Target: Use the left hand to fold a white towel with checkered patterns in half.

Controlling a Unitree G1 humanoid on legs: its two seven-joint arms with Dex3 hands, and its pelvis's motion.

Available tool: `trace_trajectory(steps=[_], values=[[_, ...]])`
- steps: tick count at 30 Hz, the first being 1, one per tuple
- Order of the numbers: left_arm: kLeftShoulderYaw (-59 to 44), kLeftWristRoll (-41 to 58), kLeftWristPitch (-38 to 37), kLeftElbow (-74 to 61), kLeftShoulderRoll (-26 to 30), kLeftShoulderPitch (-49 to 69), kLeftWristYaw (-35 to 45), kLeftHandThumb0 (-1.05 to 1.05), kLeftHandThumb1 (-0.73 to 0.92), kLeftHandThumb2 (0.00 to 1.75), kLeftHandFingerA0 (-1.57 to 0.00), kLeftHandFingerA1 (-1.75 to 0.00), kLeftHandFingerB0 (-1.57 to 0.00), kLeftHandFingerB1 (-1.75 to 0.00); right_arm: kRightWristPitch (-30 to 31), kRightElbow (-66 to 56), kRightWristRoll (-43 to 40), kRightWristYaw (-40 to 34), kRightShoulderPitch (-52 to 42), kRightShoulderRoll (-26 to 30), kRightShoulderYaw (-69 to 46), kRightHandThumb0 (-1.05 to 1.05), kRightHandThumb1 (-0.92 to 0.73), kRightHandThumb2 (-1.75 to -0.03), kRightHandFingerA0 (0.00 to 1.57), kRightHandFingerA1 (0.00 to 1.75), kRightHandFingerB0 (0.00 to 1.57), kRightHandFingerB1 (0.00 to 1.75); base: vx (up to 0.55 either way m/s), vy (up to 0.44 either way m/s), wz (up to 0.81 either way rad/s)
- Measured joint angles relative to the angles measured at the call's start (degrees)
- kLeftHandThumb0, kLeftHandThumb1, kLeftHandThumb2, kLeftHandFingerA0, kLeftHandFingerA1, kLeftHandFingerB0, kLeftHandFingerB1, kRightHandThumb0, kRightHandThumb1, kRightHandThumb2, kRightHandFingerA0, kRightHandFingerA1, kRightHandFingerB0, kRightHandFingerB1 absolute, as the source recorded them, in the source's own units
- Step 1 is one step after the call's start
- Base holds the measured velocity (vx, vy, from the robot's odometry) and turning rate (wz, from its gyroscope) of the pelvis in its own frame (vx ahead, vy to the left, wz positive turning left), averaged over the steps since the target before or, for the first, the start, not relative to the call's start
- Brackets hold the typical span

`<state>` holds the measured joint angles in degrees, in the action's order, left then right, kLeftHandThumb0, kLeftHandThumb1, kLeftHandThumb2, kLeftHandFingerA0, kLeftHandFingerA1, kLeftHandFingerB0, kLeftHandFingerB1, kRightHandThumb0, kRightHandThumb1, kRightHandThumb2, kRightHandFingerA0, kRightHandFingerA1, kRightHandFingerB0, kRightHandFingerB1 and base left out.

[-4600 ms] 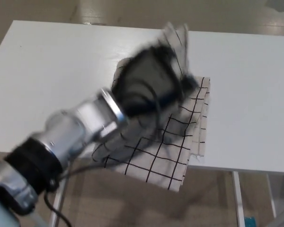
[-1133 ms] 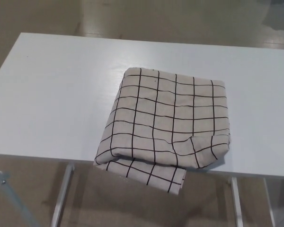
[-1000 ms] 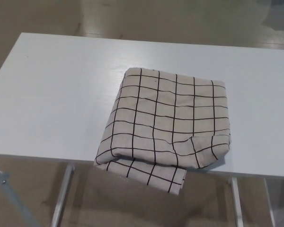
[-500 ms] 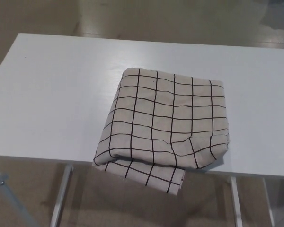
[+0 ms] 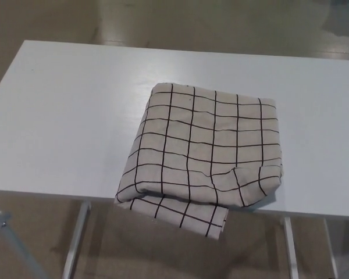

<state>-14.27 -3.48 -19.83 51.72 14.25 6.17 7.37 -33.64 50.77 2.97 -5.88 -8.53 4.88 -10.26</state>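
Observation:
A white towel (image 5: 203, 148) with a black grid pattern lies folded over on the white table (image 5: 64, 116), right of the middle. Its upper layer covers most of the lower one. A strip of the lower layer sticks out at the front and hangs over the table's near edge. The front right corner of the upper layer is rumpled. Neither of my hands shows in the head view.
The table's near edge (image 5: 46, 195) runs across the lower part of the picture, with metal legs (image 5: 75, 244) beneath it. Beige floor (image 5: 163, 17) lies beyond the far edge.
My left hand and forearm, over the towel 4.6 s ago, have left the picture. The towel now lies folded and still. Only slight camera shifts over the last second.

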Motion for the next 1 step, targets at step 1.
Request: trace_trajectory(steps=[1], values=[[0.1, 0.0, -0.2, 0.2, 0.1, -0.2, -0.3, -0.73, 0.57, 0.59, -0.26, -0.32, -0.31, -0.31, 0.0, 0.2, 0.0, 0.0, 0.2, 0.0, 0.0, -0.5, -0.84, -0.65, 0.31, 0.37, 0.32, 0.32, 0.0, 0.0, 0.0]])
